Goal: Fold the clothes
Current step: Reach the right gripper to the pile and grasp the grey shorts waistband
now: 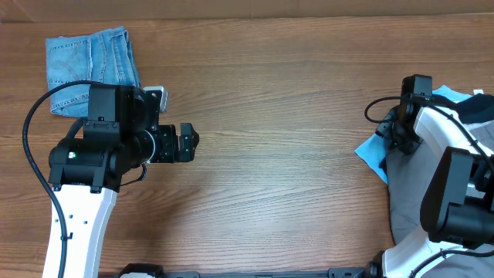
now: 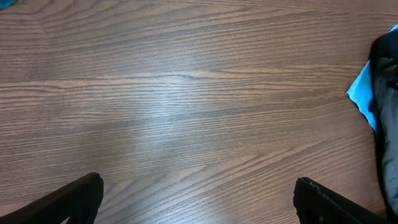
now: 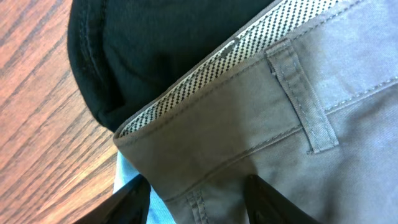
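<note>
Right claw point(image 3: 199, 202), fingers parted and gripping nothing, straddles the waistband of the grey trousers point(image 3: 280, 124), heaped at the right edge of the table point(image 1: 270, 193) beside a black garment point(image 3: 155, 43). Left claw point(image 2: 198, 186): wide open, empty. Best to pinch the waistband alone.

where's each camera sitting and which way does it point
Overhead: above the table, looking straight down; left arm and right arm show.
Left wrist: on the left arm, looking across the table toward the blue garment; left gripper open at bottom.
Right wrist: close over the grey waistband and black garment; right gripper open at the bottom.
Overhead and left wrist share the blue garment.
</note>
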{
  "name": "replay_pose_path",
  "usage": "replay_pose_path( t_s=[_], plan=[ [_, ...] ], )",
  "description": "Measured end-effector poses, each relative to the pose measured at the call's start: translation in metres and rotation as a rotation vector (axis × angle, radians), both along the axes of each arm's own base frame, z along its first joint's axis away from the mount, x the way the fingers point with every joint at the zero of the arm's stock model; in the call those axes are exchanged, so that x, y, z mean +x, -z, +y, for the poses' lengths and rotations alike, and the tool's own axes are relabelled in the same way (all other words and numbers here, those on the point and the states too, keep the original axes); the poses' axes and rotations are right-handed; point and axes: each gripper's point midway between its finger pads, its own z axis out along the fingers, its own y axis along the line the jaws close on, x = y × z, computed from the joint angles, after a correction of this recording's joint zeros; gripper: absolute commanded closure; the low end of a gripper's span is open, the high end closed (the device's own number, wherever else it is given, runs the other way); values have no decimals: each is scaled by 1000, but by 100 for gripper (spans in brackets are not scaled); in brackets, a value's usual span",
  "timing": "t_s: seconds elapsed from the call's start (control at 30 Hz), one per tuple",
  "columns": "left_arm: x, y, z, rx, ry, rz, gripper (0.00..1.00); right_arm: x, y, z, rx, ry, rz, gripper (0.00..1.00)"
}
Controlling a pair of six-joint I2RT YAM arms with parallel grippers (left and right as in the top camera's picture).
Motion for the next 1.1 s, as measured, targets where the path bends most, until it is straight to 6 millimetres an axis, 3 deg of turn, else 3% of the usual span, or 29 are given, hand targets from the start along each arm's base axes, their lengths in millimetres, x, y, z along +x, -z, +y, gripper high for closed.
replay_pose_path(
  t_s=[0.13, 0.23, 0.37, 0.57, 0.7, 0.83, 1.0, 1.1],
  plan=[
    [0, 0, 0, 0, 0, 0, 0, 2, 3, 2, -18, -67, 0, 48],
    [0, 0, 0, -2, 1, 1, 0, 3, 3, 8, -64, -139, 18, 58],
    [-1, 1, 0, -2, 2, 6, 0, 5, 1, 16, -109, -195, 32, 62],
    [-5, 2, 0, 0, 2, 22, 0, -1, 0, 7, -150, -174, 59, 66],
    [-5, 3, 0, 0, 2, 24, 0, -3, 0, 1, -160, -154, 65, 75],
    [-5, 3, 0, 1, 4, 25, 0, -5, 0, -3, -164, -130, 68, 96],
    [-6, 3, 0, 1, 4, 25, 0, -14, -5, -7, -150, -92, 107, 96],
    [-6, 3, 0, 1, 4, 29, 0, -11, -23, -16, -146, -63, 115, 96]
  ],
)
